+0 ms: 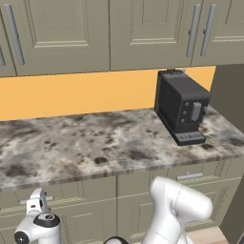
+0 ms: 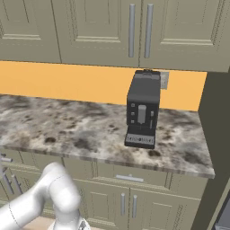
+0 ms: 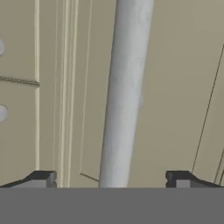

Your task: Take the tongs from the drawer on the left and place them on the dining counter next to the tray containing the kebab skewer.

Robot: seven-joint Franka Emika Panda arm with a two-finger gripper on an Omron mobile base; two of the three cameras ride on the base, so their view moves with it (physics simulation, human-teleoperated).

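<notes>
Drawer handle (image 3: 124,94) runs lengthwise between the spread fingertips of the gripper (image 3: 111,179).

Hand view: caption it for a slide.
Open gripper straddling the drawer's silver bar handle, jaws apart on either side.

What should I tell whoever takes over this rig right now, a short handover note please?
Gripper: open, fingertips either side of a drawer's silver bar handle, not yet closed on it.
Drawer front: fills the hand view close up; appears shut.
Wall counter with coffee machine is ahead of the base.
Done: arm brought to the handle.
Left: grip the handle, pull the drawer open, pick up the tongs, carry them to the dining counter and set them beside the tray with the skewer.
</notes>
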